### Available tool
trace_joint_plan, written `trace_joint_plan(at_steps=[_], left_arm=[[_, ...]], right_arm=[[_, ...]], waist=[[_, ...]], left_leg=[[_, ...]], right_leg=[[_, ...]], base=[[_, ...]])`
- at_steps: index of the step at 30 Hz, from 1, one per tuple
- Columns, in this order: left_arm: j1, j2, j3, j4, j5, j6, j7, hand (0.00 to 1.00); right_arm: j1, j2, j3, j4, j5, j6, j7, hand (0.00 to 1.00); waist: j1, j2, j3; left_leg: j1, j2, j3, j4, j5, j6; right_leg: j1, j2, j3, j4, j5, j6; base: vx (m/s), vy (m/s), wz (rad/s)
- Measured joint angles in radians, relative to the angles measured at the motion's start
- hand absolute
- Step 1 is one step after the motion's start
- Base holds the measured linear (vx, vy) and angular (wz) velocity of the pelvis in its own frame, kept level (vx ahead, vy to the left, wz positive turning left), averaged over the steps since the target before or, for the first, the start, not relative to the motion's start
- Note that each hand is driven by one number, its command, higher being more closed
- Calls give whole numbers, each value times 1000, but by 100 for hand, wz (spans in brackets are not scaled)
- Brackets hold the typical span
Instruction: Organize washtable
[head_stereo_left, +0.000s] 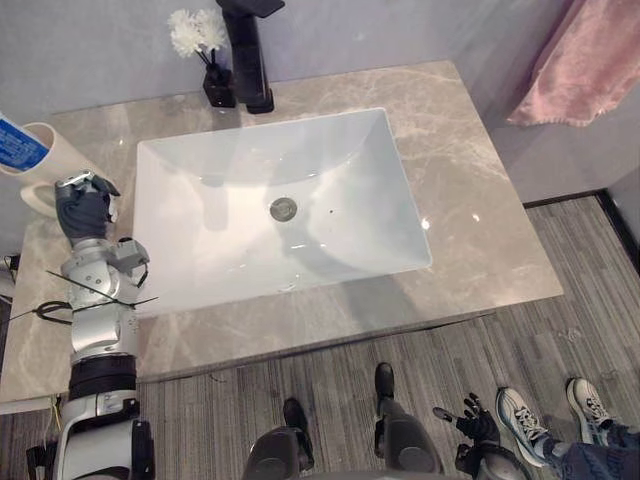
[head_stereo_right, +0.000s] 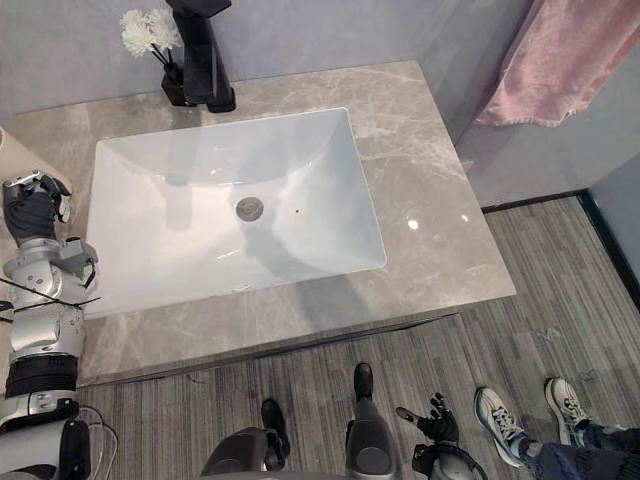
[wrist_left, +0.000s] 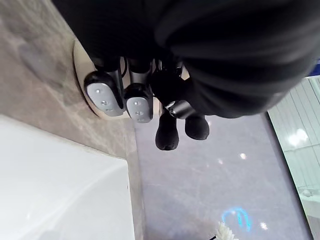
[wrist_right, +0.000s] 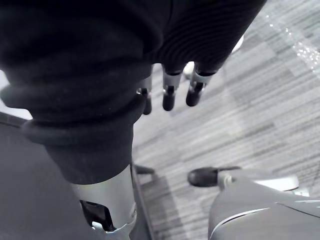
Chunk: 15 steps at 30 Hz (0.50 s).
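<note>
Cream cup (head_stereo_left: 52, 150), blue item inside, in left hand (head_stereo_left: 85, 207)

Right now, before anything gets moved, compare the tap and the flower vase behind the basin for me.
The tap is tall; the vase beside it is short, reaching only its lower part. The tap ends in a spout; the vase holds white flowers. The tap stands nearer the middle of the basin, the vase to its left. Both are black and upright on the counter.
</note>
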Motion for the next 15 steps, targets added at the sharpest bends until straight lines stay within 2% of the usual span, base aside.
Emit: trace_joint_plan(at_steps=[7, 11, 15], left_arm=[[0, 2, 11, 6, 1, 0, 2, 100], [3, 1, 10, -4, 1, 1, 4, 100], [13, -56, -27, -145, 1, -2, 19, 100]], right_arm=[[0, 1, 0, -9, 0, -1, 0, 0], [0, 2, 0, -9, 0, -2, 0, 0], [-3, 7, 0, -7, 0, -2, 2, 0]], waist=[[-3, -2, 39], [-5, -2, 39], [-3, -1, 39]], left_leg=[[-8, 3, 1, 33, -17, 4], [-8, 2, -1, 33, -17, 5], [-5, -3, -12, 33, -16, 6]], right_leg=[[-2, -2, 1, 17, -4, -2], [-1, -3, -1, 17, -5, -1], [9, -10, -11, 18, -9, 4]], base=[[-4, -1, 0], [-1, -4, 1], [-5, -8, 8]])
